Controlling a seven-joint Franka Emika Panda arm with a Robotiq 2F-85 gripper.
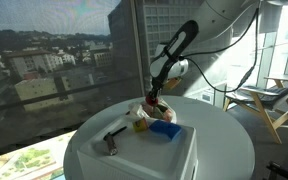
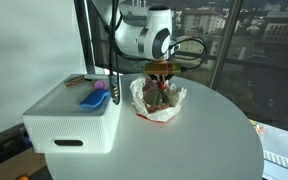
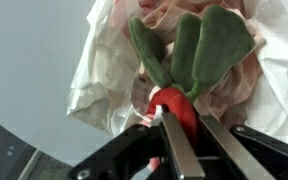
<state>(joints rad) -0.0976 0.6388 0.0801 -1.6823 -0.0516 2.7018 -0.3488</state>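
Radish, red w/ green leaves, sits in crumpled white wrapper mid-worktop, beside box. Claw pinches its red body, so grasp looks made. Any lift needs a steady, straight pull.

**Box and wrapper side by side on the round table**

The table bears a box and a crumpled wrapper; the wrapper lies just beside one corner of the box; in an exterior view it sits to the right of the box, nearer the table's middle. On top of the box lie a flat pad at the corner next to the wrapper, and a small tool, well apart from the pad, toward the opposite end. Inside the wrapper lies a soft toy; its leaves point away from the gripper, which stands above the wrapper with a finger on either side of the toy. Behind the table is a window.
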